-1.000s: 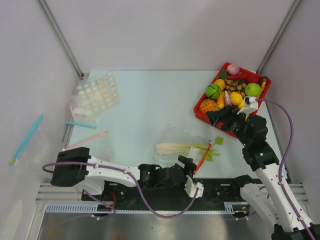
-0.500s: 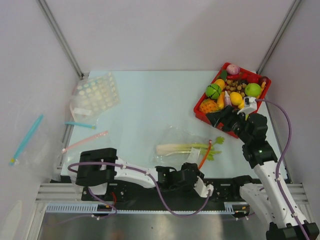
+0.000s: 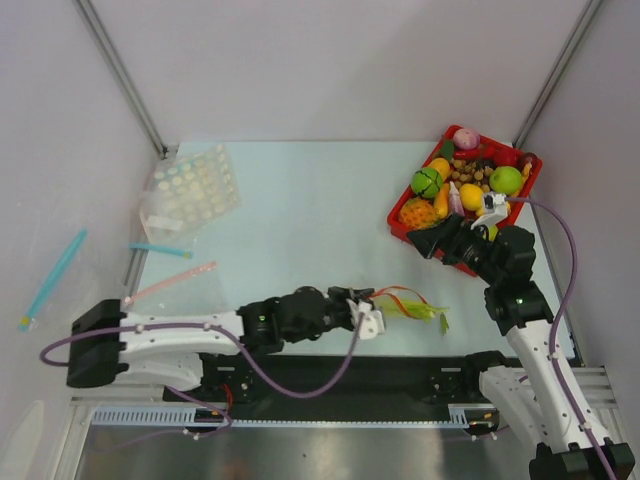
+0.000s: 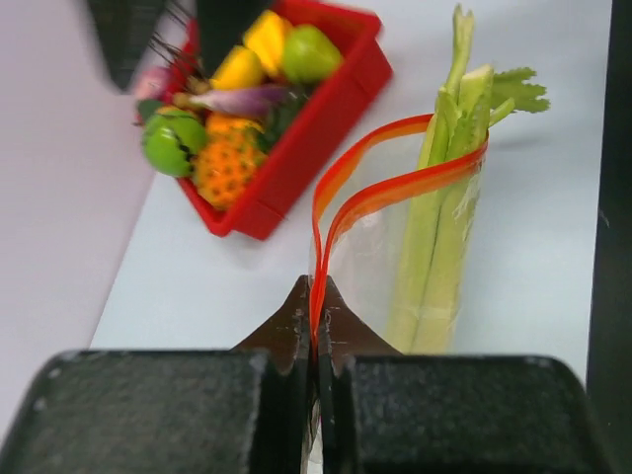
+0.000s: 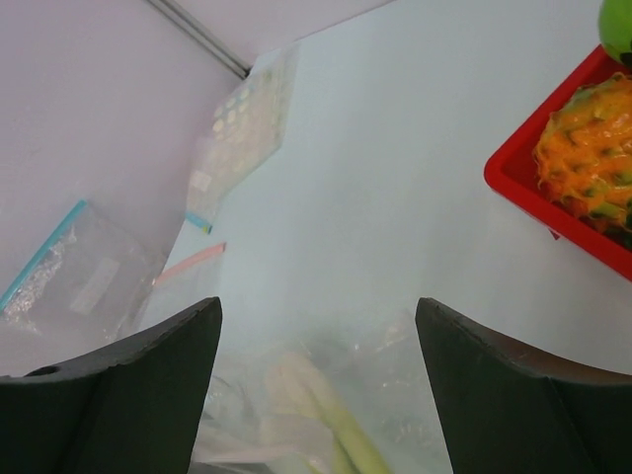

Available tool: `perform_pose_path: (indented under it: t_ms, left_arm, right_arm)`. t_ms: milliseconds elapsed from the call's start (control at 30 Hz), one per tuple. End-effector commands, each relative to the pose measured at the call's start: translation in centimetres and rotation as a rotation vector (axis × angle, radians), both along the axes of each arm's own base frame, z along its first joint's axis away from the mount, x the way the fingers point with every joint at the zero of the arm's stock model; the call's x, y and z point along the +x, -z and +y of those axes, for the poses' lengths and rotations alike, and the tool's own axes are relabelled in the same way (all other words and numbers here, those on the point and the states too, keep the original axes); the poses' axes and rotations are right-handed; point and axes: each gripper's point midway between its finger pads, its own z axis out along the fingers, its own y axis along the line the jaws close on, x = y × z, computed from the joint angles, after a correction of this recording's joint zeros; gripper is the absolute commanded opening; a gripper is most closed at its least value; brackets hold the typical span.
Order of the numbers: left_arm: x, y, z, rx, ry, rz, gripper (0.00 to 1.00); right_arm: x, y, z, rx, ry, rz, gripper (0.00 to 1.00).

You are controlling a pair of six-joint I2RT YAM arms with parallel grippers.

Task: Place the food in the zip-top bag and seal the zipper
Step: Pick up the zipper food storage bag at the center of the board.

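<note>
My left gripper is shut on one end of the red-orange zipper of the clear zip-top bag; the strip sits pinched between the jaws. Beyond the grip the zipper's two sides bow apart, so the mouth gapes. A celery bunch lies inside the bag, and its green leaves stick out past the mouth. More toy food, a green pear among it, fills the red tray. At the tray's near left corner my right gripper hovers open and empty, looking down on the bag.
At the far left lie a clear bag with a dotted sheet, a blue strip and a pale pink strip. Another blue-strip bag rests by the left wall. A black rail runs along the near edge.
The left gripper closed on the zipper's end and its arm swung over the table. The bag and celery shifted right and turned. The right gripper barely moved.
</note>
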Motion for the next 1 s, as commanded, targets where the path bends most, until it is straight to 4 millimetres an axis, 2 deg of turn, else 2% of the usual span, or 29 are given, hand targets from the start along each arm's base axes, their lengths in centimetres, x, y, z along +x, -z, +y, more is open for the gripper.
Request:
perform_pose_path:
  t_ms: [0,100,233,267,367,400,533,767,933,967]
  left_arm:
    - [-1.3,-5.8,1.8,-0.271,0.066,0.085,0.00]
    - [-1.5,-8.6,3.9,-0.400,0.060,0.083,0.00]
    - [-0.9,-10.4,5.7,-0.502,-0.007,0.119,0.00]
    - [-0.2,-10.9,6.4,-0.538,-0.062,0.129,0.00]
    - [0.7,-11.3,7.7,-0.588,-0.163,0.203,0.00]
    - [0.6,-12.0,7.8,-0.595,-0.161,0.208,0.00]
    - [0.7,-12.9,8.5,-0.630,-0.182,0.235,0.00]
    - [1.2,-14.4,11.9,-0.750,-0.252,0.227,0.00]
    - [0.8,-16.3,14.6,-0.858,-0.262,0.220,0.00]
    - [0.9,-16.4,15.0,-0.863,-0.271,0.220,0.00]
  right_arm:
    - [-0.8,-1.5,1.1,-0.003,-0.099,-0.094,0.86]
    - [-1.4,-1.8,1.6,-0.010,-0.147,-0.130,0.85]
    - [-2.5,-2.5,2.2,-0.006,-0.211,-0.182,0.85]
    - [-2.8,-2.9,2.4,-0.003,-0.226,-0.207,0.85]
    - [-3.7,-4.1,2.7,0.009,-0.265,-0.296,0.87]
    - [-4.2,-4.6,2.7,0.015,-0.261,-0.327,0.88]
    - [-4.8,-5.4,2.0,0.017,-0.209,-0.396,0.90]
    - [-5.4,-6.0,1.8,0.018,-0.206,-0.435,0.91]
    - [-6.7,-6.2,2.4,0.033,-0.266,-0.495,0.97]
    - [-7.2,-6.7,2.4,0.035,-0.264,-0.531,0.97]
